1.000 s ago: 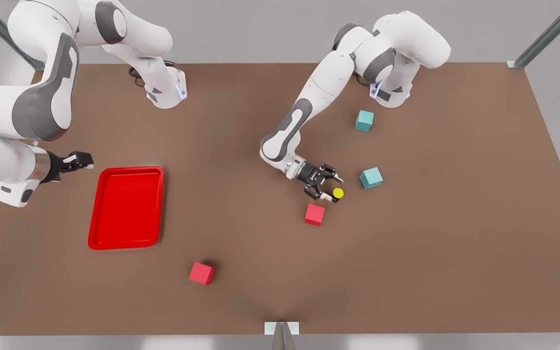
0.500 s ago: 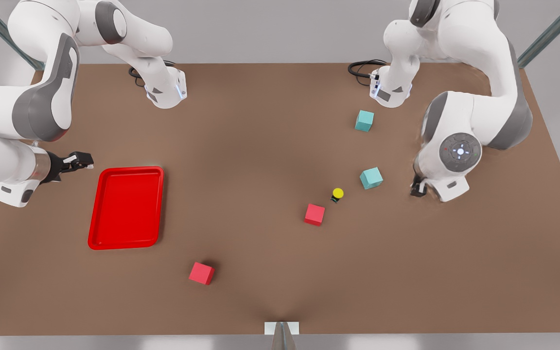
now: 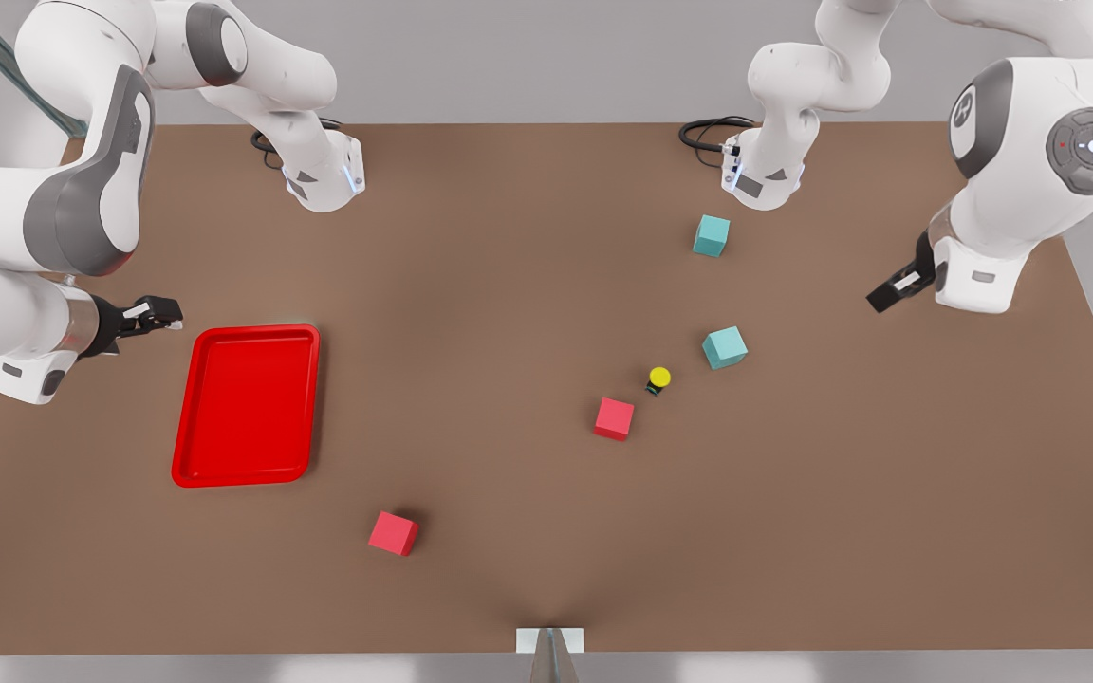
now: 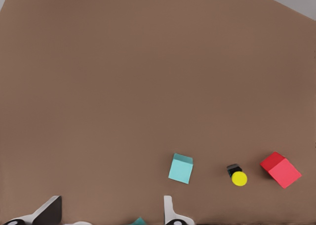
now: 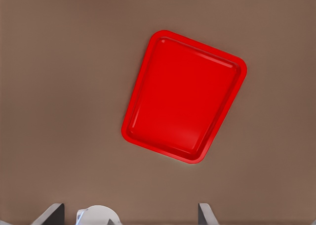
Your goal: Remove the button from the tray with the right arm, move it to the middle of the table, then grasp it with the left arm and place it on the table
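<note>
The button, yellow cap on a dark body, stands on the brown table between a red cube and a teal cube. It also appears in the left wrist view as the button. My left gripper hangs open, high at the front view's right, well away from the button, with fingertips wide apart. The red tray lies with nothing in it at the front view's left. My right gripper waits open just beyond the tray's far left corner, above the tray.
A second teal cube sits near the left arm's base. Another red cube lies toward the near edge. A black cable coils by the far edge.
The left gripper has left the button standing on the table and swung up and away to the front view's right. The button and the right arm have not moved.
</note>
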{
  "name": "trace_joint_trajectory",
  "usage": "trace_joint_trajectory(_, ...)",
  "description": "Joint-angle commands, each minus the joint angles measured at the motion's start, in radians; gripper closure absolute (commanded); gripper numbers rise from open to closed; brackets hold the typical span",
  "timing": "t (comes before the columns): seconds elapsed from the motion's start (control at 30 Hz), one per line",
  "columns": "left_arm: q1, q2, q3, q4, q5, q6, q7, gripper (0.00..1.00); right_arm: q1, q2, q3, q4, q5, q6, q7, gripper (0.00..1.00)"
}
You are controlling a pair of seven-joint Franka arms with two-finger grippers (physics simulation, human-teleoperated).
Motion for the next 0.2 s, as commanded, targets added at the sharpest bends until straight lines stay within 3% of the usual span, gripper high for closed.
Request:
trace_joint_trajectory(0.0,-0.081,0.004,0.0,0.0,-0.001,0.008,0.627,0.0,0.002,-0.001,0.0,0.0,0.001,-0.001,0.001,0.0)
trace_joint_trajectory(0.17,-0.079,0.012,0.0,0.0,-0.001,0.011,0.627,0.0,-0.038,-0.006,-0.011,0.043,-0.006,0.07,0.005,0.0)
